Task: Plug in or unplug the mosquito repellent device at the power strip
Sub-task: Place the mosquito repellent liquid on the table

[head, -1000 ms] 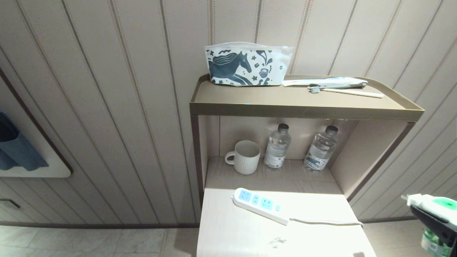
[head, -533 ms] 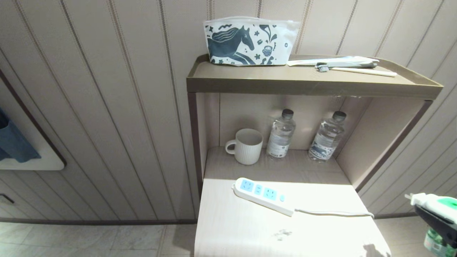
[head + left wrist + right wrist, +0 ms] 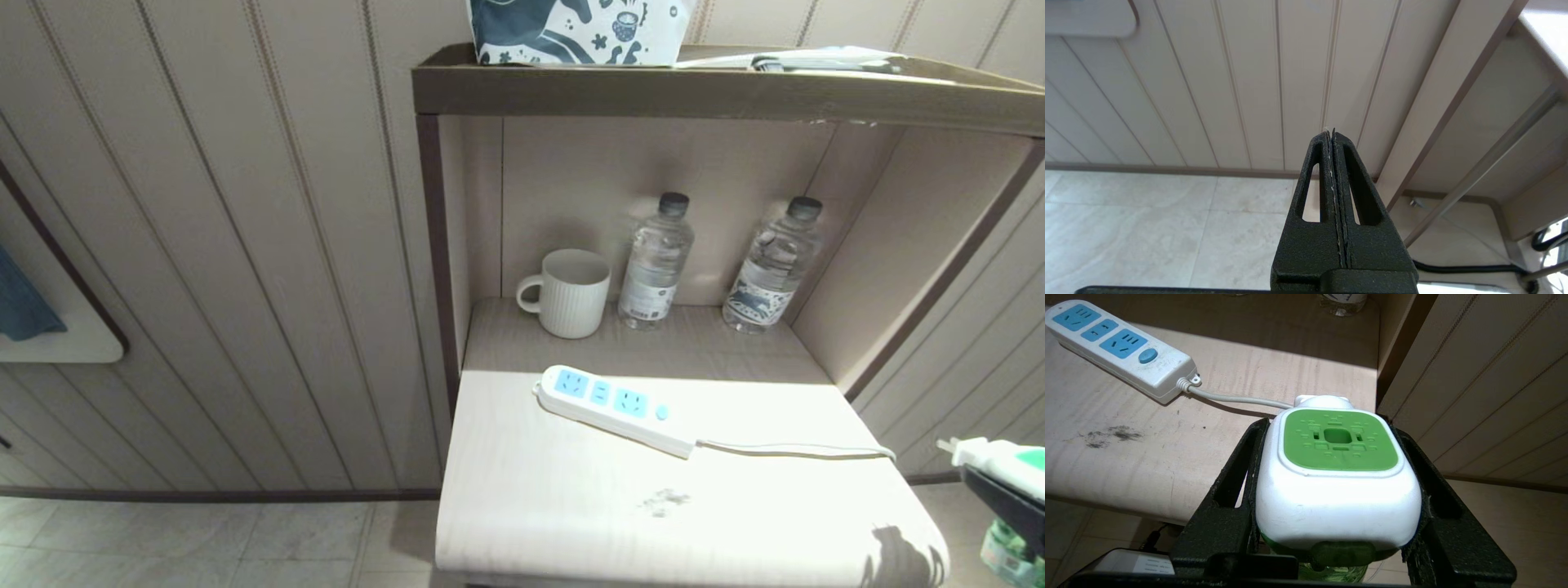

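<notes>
The right claw (image 3: 1337,473) is clamped on the mosquito repellent device (image 3: 1337,477), one black finger on each side of its white body, green patch facing up. It hangs off the surface's (image 3: 571,506) right edge, near the front corner, prongs pointing at the surface. The power strip (image 3: 614,409) lies well apart, around the surface's middle, its cord (image 3: 796,450) running toward the right edge. The left claw (image 3: 1333,192) is pressed together, low over the floor (image 3: 1147,228).

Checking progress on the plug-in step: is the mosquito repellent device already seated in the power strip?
No, the mosquito repellent device sits clamped in the right gripper, apart from the power strip.
</notes>
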Tool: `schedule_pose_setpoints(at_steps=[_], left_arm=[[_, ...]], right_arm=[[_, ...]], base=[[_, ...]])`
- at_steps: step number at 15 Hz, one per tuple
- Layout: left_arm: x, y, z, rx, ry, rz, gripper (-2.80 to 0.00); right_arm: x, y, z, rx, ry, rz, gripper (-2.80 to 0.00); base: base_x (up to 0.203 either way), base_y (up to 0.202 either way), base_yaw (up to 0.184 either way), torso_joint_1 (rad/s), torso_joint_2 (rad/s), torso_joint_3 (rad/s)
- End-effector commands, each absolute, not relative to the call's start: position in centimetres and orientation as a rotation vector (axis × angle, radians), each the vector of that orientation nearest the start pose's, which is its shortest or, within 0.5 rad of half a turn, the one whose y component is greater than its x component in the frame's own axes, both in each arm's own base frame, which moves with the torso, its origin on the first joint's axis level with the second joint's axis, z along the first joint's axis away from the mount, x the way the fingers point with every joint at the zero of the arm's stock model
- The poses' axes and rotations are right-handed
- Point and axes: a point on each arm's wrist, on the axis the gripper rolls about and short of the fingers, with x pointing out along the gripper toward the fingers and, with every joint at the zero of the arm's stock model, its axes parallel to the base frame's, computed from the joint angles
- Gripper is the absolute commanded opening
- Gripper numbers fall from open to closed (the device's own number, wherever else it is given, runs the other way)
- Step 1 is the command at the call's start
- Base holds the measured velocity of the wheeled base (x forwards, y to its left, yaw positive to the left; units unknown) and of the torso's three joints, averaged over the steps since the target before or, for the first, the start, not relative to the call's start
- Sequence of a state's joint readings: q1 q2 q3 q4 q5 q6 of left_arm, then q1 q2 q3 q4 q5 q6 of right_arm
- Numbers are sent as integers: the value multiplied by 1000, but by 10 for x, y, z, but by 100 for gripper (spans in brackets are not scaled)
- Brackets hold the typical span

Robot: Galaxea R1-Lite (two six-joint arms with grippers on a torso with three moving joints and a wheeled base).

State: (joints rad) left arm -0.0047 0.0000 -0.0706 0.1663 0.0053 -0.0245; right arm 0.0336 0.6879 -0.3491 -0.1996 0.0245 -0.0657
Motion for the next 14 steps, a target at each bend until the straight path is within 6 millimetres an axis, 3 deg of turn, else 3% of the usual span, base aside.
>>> schedule_pose_setpoints(at_steps=[1,8,14], left_arm=[[-29,0,78,-24,98,3,-280],[-29,0,78,-24,98,3,-280],[-29,0,78,-24,98,3,-280]], right_arm=[[58,3,192,-68,120,64,-280],[50,3,202,-73,85,72,-280],[36,2,219,-94,-33,85,-280]], base=[[0,0,0,-207,498,290],[0,0,0,-184,474,289],[0,0,0,-34,94,60]])
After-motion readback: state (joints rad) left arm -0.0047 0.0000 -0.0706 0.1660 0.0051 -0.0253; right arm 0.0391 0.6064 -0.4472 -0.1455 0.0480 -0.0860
